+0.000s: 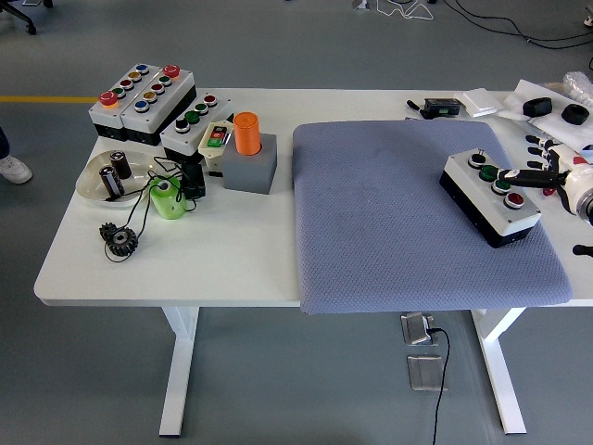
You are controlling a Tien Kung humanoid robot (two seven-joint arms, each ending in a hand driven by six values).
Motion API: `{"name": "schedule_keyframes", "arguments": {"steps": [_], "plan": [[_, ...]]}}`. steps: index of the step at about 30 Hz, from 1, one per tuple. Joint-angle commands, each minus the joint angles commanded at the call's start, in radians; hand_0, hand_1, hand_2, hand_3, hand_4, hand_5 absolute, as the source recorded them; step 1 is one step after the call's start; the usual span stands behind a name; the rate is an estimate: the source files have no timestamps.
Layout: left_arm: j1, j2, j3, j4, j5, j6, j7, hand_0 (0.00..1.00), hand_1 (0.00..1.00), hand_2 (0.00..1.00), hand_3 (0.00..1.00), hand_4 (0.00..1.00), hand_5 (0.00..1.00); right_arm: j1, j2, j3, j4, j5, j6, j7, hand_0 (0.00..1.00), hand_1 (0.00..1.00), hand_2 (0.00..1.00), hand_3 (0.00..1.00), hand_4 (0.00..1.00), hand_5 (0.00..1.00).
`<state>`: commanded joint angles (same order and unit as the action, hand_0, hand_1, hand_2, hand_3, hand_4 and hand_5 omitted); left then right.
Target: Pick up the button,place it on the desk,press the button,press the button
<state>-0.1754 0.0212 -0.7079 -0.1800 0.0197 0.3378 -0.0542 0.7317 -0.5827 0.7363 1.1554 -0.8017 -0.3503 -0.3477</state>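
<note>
On the grey mat [408,232] covering the bench's [185,260] right half, the button box [489,197] lies flat so its buttons face up, and the right hand [542,171] holds nothing, one finger stretched over them, apparently to press.

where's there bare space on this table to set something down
Most of the blue mat left of the button box is bare. So is the white table along its near edge, in front of the black gears and green cup. The far left corner is crowded with control boxes, and the button box sits on the mat's right side.
</note>
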Motion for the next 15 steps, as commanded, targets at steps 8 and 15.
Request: {"name": "schedule_keyframes", "arguments": {"steps": [8, 15], "plan": [[-0.001, 0.001, 0.005, 0.000, -0.006, -0.001, -0.003, 0.655, 0.703, 0.723, 0.519, 0.325, 0.968, 0.000, -0.003, 0.000, 0.000, 0.000, 0.002, -0.003, 0.984, 0.935, 0.989, 0.998, 0.892, 0.173], [-0.001, -0.003, -0.024, 0.000, 0.016, 0.003, 0.001, 0.655, 0.705, 0.724, 0.518, 0.324, 0.968, -0.003, -0.002, 0.001, 0.000, 0.000, 0.002, -0.004, 0.985, 0.935, 0.989, 0.998, 0.892, 0.174]]}}
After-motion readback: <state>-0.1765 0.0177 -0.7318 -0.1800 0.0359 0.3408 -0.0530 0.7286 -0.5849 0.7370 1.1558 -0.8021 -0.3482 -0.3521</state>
